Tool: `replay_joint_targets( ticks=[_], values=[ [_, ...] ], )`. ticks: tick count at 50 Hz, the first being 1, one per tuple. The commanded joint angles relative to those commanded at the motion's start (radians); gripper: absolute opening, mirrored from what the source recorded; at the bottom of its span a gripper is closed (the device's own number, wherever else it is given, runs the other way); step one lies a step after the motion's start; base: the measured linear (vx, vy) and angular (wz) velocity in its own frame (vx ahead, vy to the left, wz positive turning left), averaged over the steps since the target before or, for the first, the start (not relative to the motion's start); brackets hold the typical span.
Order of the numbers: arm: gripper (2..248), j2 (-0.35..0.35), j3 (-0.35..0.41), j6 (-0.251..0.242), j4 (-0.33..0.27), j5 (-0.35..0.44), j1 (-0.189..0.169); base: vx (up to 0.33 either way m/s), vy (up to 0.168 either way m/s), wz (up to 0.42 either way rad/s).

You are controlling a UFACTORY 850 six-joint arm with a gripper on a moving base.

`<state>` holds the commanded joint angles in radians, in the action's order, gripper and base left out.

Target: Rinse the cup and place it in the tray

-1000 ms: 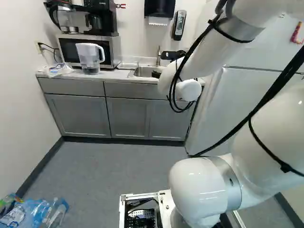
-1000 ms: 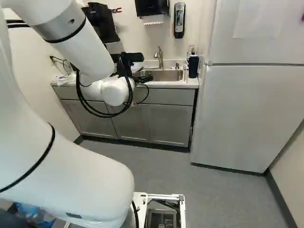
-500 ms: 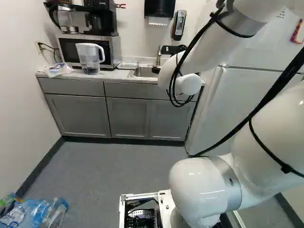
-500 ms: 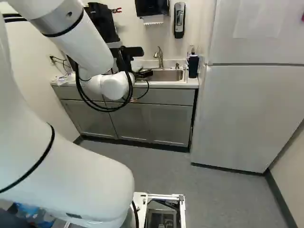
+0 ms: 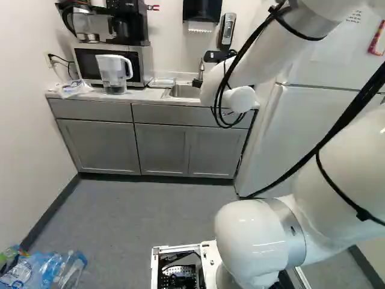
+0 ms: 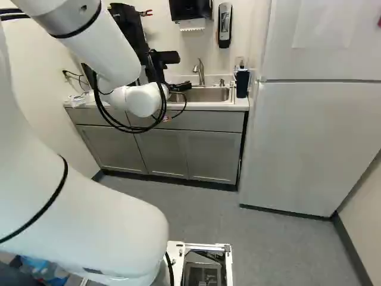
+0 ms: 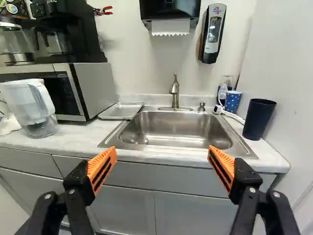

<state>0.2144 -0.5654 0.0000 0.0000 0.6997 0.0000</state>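
Observation:
My gripper (image 6: pixel 181 87) is in front of the sink's left part in the right base view. In the wrist view the gripper (image 7: pixel 162 155) stands wide open, nothing between its orange pads, facing the sink (image 7: pixel 176 128). A dark blue cup (image 7: pixel 258 119) stands upright on the counter just beyond the sink's side nearest the fridge; it also shows as a dark cup (image 6: pixel 242 84) in the right base view. Behind it is a smaller blue patterned cup (image 7: pixel 233 101). The shallow tray (image 7: pixel 121 111) lies between sink and microwave, with nothing visible on it.
The faucet (image 7: pixel 175 92) rises behind the basin. A microwave (image 7: pixel 73 90) and a water pitcher (image 5: pixel 113 72) stand on the counter (image 5: pixel 139 95). The fridge (image 6: pixel 309 143) borders the counter's other end. Bottles (image 5: pixel 45 271) lie low beside the base.
The arm's wrist and gripper have risen a little in front of the sink, and the gripper has stayed open. The base and the things on the counter have not moved.

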Motion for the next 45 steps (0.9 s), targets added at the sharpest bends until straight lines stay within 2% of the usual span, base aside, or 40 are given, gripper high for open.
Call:
replay_joint_targets(
  ticks=[45],
  values=[
    [247, 0.003, -0.094, 0.0, 0.0, -0.097, 0.0, 0.0, 0.0, 0.0]
  ],
)
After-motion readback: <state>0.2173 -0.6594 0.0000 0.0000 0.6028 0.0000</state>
